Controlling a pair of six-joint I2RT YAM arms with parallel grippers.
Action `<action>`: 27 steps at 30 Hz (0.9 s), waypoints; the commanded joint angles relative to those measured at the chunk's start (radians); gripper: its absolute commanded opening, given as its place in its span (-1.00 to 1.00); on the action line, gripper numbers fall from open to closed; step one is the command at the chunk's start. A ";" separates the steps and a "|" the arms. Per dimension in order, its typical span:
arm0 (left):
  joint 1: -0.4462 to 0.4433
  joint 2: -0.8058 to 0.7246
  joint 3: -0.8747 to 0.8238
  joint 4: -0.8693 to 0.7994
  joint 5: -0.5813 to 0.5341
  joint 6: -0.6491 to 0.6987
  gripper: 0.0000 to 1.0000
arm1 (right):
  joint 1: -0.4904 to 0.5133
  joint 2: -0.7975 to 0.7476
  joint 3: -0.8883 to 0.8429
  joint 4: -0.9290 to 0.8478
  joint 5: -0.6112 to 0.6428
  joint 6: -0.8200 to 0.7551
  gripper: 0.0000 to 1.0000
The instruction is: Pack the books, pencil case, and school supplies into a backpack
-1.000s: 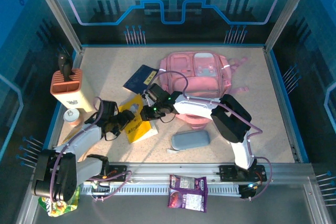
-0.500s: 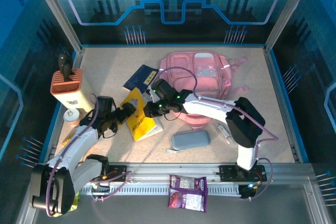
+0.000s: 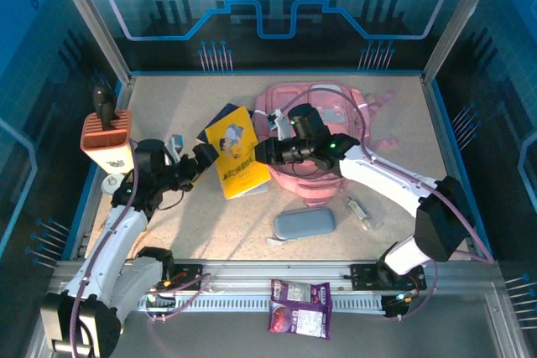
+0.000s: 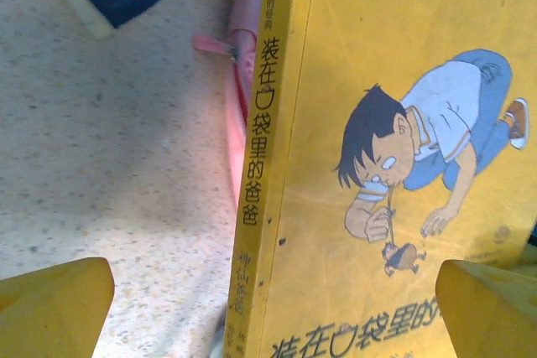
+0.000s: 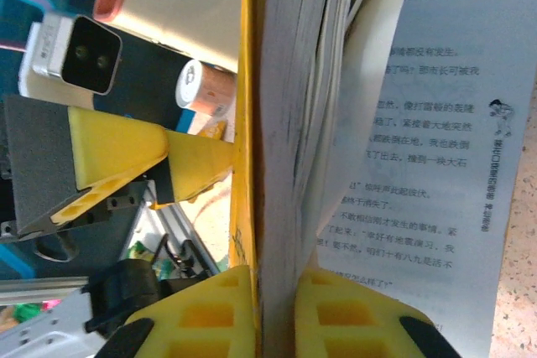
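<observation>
Scanning from left to right, we find the left gripper [image 3: 200,162] with its jaws spread wide and nothing between them, just beside the yellow book [image 3: 239,155]. That book is held tilted and partly hides the navy book [image 3: 216,126]. The right gripper [image 3: 268,150] is clamped on the yellow book's far edge, next to the backpack [image 3: 336,115]. The pencil case [image 3: 304,224] and the small clear tube [image 3: 359,212] lie on the table [image 3: 168,102] in front of the backpack. We judge the packing barely begun, since all four items sit outside the bag. The overhead view gives this layout. The left wrist view adds the cover's cartoon boy and the spine lettering. The right wrist view shows the pads [image 5: 352,316] pinching the block of pages, with loose printed leaves fanning aside.
</observation>
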 commanded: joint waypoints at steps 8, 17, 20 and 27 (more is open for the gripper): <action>-0.076 0.065 -0.028 0.318 0.155 -0.133 0.81 | -0.071 -0.038 -0.062 0.289 -0.228 0.154 -0.73; -0.130 0.096 -0.016 0.432 0.148 -0.174 -0.19 | -0.096 -0.009 -0.109 0.273 -0.201 0.138 -0.64; -0.130 0.097 0.000 0.423 0.145 -0.172 -0.57 | -0.105 -0.014 -0.133 0.285 -0.210 0.146 -0.50; -0.136 0.108 0.045 0.452 0.144 -0.197 -1.00 | -0.138 -0.073 -0.193 0.179 -0.150 0.110 0.47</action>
